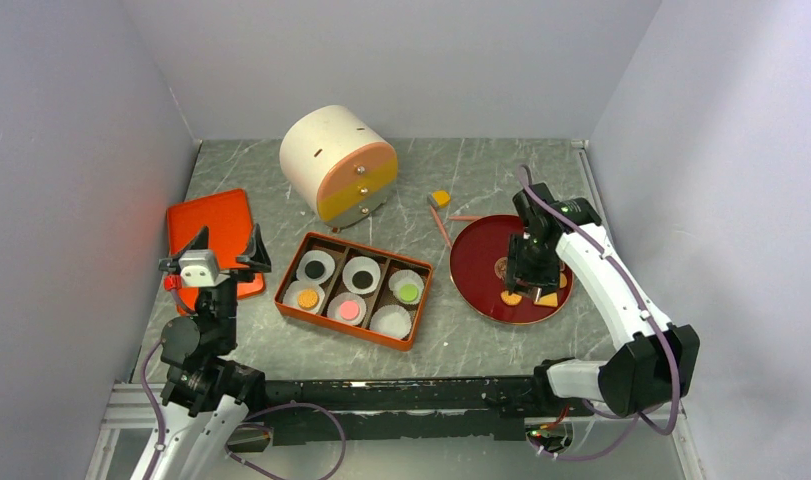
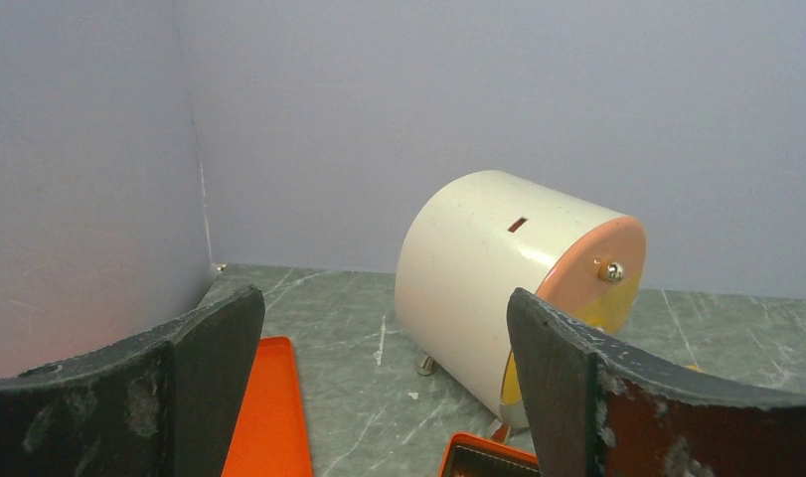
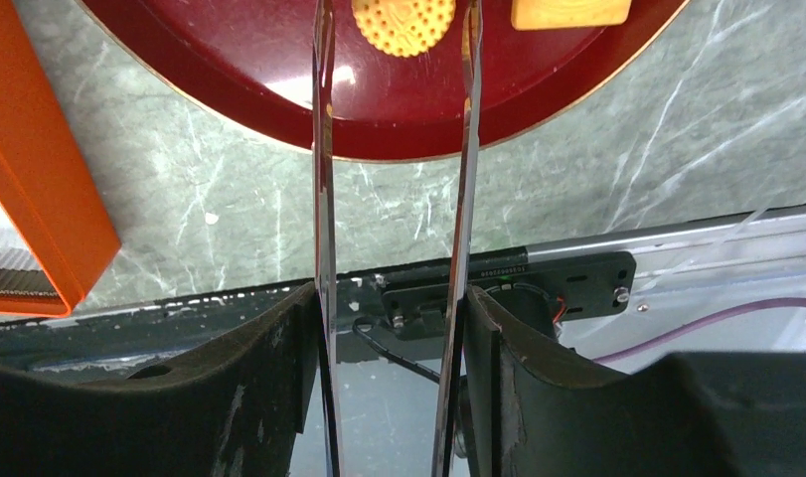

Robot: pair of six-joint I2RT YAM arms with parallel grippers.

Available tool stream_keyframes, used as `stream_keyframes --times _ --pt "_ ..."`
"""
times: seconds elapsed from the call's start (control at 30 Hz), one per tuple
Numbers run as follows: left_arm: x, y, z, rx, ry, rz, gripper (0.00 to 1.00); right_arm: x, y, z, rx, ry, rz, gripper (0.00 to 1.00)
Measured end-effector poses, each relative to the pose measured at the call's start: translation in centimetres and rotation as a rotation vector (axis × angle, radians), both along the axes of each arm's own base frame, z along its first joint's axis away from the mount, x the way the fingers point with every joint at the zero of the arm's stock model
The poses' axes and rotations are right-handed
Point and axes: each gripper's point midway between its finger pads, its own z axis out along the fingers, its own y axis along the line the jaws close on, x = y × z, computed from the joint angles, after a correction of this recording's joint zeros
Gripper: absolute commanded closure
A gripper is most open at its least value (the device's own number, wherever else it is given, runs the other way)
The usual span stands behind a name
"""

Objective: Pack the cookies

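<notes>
My right gripper [image 1: 531, 268] [image 3: 394, 298] is shut on thin metal tongs [image 3: 325, 149] and holds them down over the dark red plate [image 1: 478, 250] [image 3: 279, 70]. The tong blades stand apart on either side of a round orange cookie [image 3: 403, 22] [image 1: 511, 297]. An orange-yellow square cookie [image 3: 569, 10] [image 1: 548, 298] lies beside it. The orange box [image 1: 284, 297] holds white paper cups with black [image 1: 315, 269], black [image 1: 362, 275], green [image 1: 408, 292], orange [image 1: 308, 298] and pink [image 1: 349, 310] cookies. My left gripper [image 1: 226, 248] [image 2: 384, 303] is open and empty above the orange lid [image 1: 221, 220].
A white cylinder cabinet with pink and yellow drawer fronts [image 1: 336, 160] [image 2: 498, 263] stands at the back. A loose orange-yellow square [image 1: 440, 198] and a pink stick [image 1: 441, 228] lie between the cabinet and the plate. The box's corner [image 3: 41, 199] is left of the tongs.
</notes>
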Motion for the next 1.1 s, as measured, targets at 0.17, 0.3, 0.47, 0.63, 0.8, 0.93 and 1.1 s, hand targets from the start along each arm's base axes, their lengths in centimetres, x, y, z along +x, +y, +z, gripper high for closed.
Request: stream_keyframes --times 0.17,0.3,0.47,0.63,0.8,0.93,1.1 --pt "-0.1 0.0 0.1 -0.001 -0.004 -0.003 0.03 -0.8 -0.1 -0.8 0.031 0.045 -0.014 0.44" --pt "-0.1 -0.1 0.1 -0.002 -0.006 -0.004 0.03 -0.9 0.0 -0.9 0.048 0.053 -0.010 0.44" --pt "-0.4 0.0 0.3 -0.005 -0.015 -0.005 0.03 -0.9 0.0 -1.0 0.052 0.062 -0.007 0.44" --pt "-0.4 0.0 0.3 -0.004 -0.015 -0.006 0.03 -1.0 0.0 -1.3 0.049 0.075 -0.006 0.47" --pt "-0.4 0.0 0.3 -0.002 -0.015 -0.007 0.03 -1.0 0.1 -1.4 0.055 0.084 0.001 0.52" --pt "-0.4 -0.1 0.3 -0.003 -0.016 -0.008 0.03 -1.0 0.3 -1.5 0.067 0.096 0.008 0.57" --pt "-0.6 0.0 0.5 -0.004 -0.025 -0.009 0.03 -1.0 0.3 -1.8 0.064 0.112 0.025 0.64"
